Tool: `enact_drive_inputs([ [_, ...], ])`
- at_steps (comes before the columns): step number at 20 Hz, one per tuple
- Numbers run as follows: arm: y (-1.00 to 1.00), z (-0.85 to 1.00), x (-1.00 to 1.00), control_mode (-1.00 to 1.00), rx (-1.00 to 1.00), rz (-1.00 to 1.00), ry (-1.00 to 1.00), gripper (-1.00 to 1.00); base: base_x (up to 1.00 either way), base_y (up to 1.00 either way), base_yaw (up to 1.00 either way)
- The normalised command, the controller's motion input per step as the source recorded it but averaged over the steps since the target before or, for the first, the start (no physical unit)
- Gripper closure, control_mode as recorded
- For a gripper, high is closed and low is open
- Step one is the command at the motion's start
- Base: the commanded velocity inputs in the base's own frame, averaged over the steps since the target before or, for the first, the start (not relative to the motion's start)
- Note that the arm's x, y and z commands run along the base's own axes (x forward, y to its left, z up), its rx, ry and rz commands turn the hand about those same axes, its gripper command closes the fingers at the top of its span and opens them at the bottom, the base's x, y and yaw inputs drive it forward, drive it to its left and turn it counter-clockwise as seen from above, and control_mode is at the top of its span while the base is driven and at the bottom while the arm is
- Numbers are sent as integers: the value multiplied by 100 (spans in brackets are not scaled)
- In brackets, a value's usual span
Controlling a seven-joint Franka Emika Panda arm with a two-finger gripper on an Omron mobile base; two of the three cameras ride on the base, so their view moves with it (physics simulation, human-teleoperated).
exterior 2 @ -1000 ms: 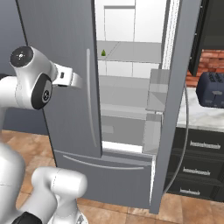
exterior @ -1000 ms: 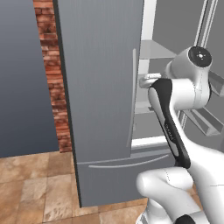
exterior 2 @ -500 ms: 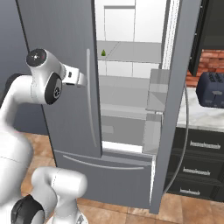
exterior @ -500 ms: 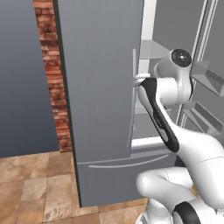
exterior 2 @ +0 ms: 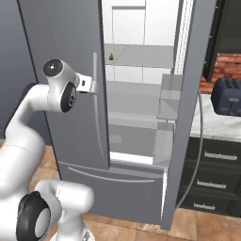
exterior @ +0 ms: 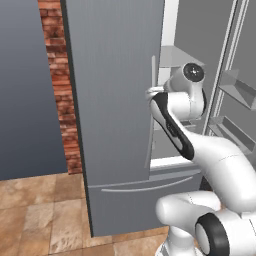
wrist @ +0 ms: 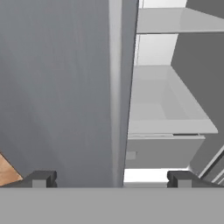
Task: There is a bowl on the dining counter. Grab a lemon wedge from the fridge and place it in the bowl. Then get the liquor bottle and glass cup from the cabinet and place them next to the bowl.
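Observation:
The fridge stands with its left door shut and its right door swung open. A small greenish lemon wedge rests on an upper shelf inside. My gripper is in front of the left door's vertical handle. In the hand view the gripper is open, and the handle runs up between its two fingertips. Nothing is held. The bowl, liquor bottle and glass cup are out of view.
The open right door carries bins and juts toward me. A dark toaster sits on a light counter over black drawers at right. A brick wall and a grey panel flank the fridge's left side.
The arm's upper joints have swung toward the fridge, and the hand has moved forward toward the left door's handle. The fingers have stayed apart.

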Motion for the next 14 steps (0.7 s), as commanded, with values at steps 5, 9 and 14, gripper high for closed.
enact_drive_inputs([
  [5, 0, -18, 52, -100, 0, 0, 0, -100, 0, 0, 0],
  [9, 0, -22, 49, -100, 0, 0, 0, -100, 0, 0, 0],
  [14, -3, -21, 47, -100, 0, 0, 0, -100, 0, 0, 0],
])
